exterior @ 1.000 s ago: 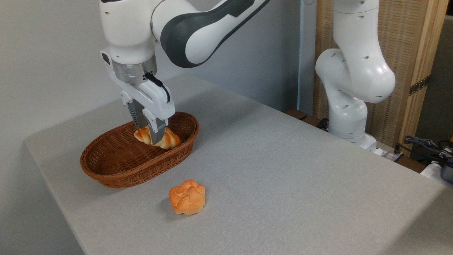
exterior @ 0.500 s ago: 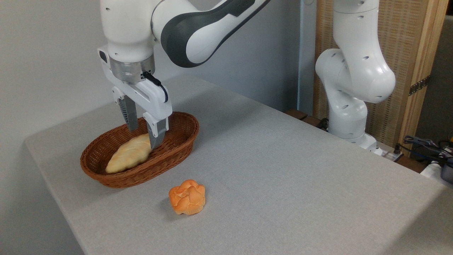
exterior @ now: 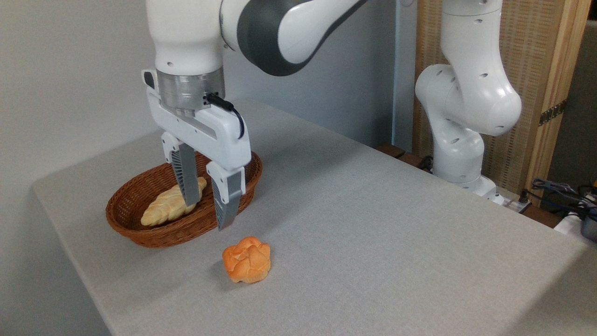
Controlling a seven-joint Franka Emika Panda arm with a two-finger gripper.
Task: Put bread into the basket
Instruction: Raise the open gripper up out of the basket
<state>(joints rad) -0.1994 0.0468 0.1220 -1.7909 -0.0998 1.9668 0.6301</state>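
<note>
Pale braided bread (exterior: 168, 205), tapered, lying inside oval woven wicker basket (exterior: 140, 233). Above basket's near right rim, pincer (exterior: 208, 214) spread wide, holding nothing, ribbed grey fingers (exterior: 187, 179) pointing down. Knobbly orange bun (exterior: 246, 259) nearby on grey cloth-textured counter (exterior: 373, 224).

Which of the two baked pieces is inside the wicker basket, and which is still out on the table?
The long braided loaf lies in the basket. The small round orange bun sits on the bare table in front of it.

Bread (exterior: 169, 206) dropped into basket (exterior: 154, 233); pincer (exterior: 208, 213) now clear
</note>
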